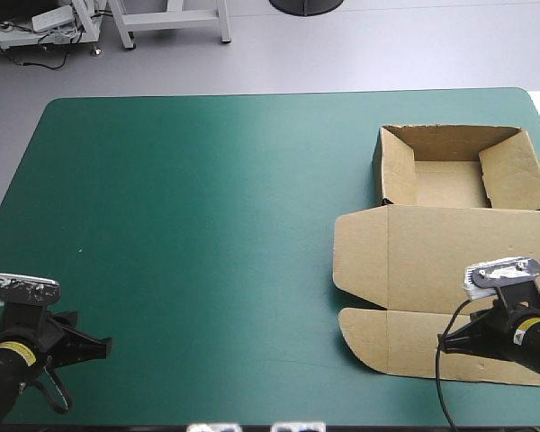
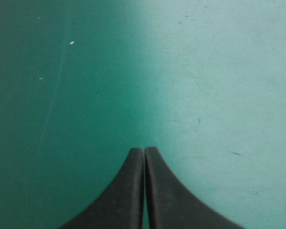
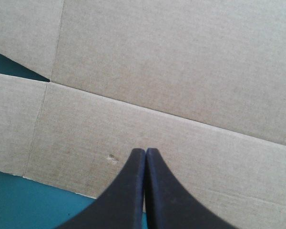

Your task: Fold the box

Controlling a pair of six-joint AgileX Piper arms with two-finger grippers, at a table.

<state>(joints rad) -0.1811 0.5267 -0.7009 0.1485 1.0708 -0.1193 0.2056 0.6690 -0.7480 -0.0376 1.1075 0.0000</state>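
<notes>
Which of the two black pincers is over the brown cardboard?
The right pincer: its shut tips sit above the flat lid of the box. The left pincer, also shut, has only bare teal-green cover under it.

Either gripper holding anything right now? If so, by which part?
Nothing is held. The left gripper is shut and empty over the teal-green cover; the right gripper is shut above the flat lid of the box, no board between its jaws.

We see the brown box (image 1: 445,261) at the table's right side: an open tray, its lid lying flat toward us.
</notes>
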